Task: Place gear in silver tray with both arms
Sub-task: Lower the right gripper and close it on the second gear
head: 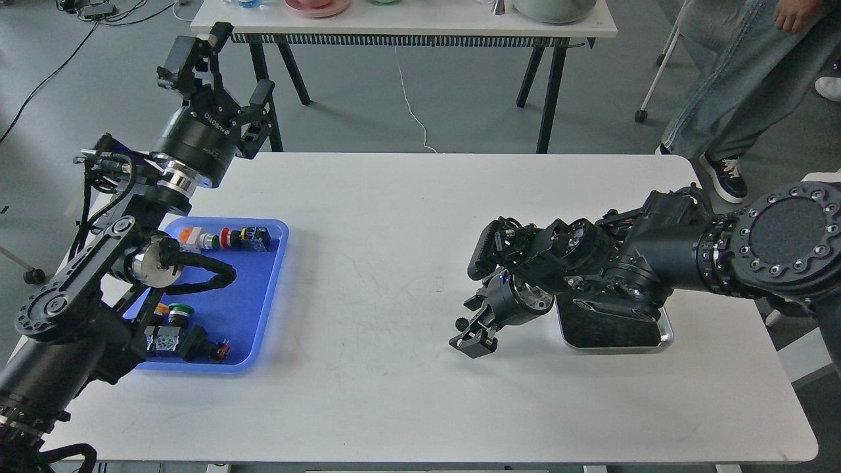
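Observation:
The silver tray (665,336) lies on the white table at the right, largely covered by my right arm. My right gripper (468,326) points left and down just left of the tray, close above the table. It is shut on a small black gear (462,323) held between its fingertips. My left gripper (240,64) is raised high above the table's far left corner, fingers spread open and empty.
A blue plastic tray (263,289) at the left holds several push buttons and small parts, partly hidden by my left arm. A second table (407,26) stands behind. A person (736,79) stands at the far right.

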Motion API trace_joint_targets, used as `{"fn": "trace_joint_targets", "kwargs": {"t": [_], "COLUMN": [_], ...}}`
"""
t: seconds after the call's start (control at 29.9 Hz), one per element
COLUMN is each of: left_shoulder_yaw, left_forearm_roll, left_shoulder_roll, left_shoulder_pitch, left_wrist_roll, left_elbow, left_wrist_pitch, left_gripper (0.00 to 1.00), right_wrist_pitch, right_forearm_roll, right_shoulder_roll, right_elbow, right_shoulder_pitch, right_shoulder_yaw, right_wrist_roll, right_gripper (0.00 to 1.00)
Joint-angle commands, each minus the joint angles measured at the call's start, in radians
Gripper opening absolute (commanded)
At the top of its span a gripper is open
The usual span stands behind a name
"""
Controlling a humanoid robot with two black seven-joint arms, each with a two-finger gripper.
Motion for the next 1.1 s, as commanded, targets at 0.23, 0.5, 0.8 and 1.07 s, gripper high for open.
{"fn": "trace_joint_targets", "kwargs": {"t": [0.23,0.5,0.8,1.07], "left_shoulder_yaw": [-0.011,-0.011,-0.011,-0.011], "left_forearm_roll": [0.0,0.0,0.0,0.0], "left_shoulder_roll": [-0.002,0.0,0.0,0.0], "left_shoulder_pitch": [0.0,0.0,0.0,0.0], "left_wrist_roll": [0.0,0.0,0.0,0.0], "left_elbow": [0.0,0.0,0.0,0.0], "left_wrist_pitch": [0.0,-0.001,-0.001,-0.003], "left_gripper": [0.99,0.99,0.99,0.99], "right_wrist_pitch": [-0.036,-0.035,-0.038,-0.053], "right_forearm_roll": [-0.001,-0.001,0.0,0.0], "right_shoulder_roll": [0.0,0.0,0.0,0.0], "right_elbow": [-0.023,-0.046,-0.043,-0.042], "right_shoulder_pitch": [-0.018,-0.024,-0.035,-0.037], "right_shoulder_yaw": [-0.001,-0.008,-0.008,-0.008], "right_wrist_roll": [0.0,0.0,0.0,0.0], "right_gripper": [0.63,0.6,0.55,0.41]}}
